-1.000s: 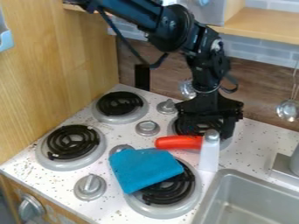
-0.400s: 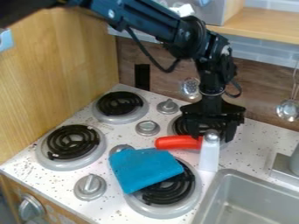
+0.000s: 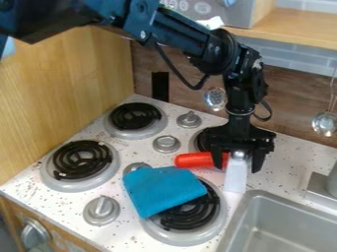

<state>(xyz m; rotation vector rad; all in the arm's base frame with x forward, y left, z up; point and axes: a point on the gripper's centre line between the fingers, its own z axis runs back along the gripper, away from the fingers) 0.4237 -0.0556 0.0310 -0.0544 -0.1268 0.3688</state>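
Camera view, arm: the black arm (image 3: 217, 51) is seen from the upper left, bent down over the stove top (image 3: 141, 147).
Gripper: the gripper (image 3: 237, 165) is held open, its fingers parted and set on either side of the silver cap (image 3: 239, 155); whether anything is touched cannot be told.
Red handle: the red handle (image 3: 194, 160) is laid sideways near the rear right burner (image 3: 201, 141), its right end partly hidden by a finger.
White block: the white block (image 3: 235, 179) is topped by the silver cap and placed just beside the red handle, near the sink (image 3: 283, 226).
Blue cloth: the front right burner (image 3: 191, 216) is partly covered by the blue cloth (image 3: 161, 189).
Wall: a slotted spoon (image 3: 215, 98) and a ladle (image 3: 324, 124) are hung behind.
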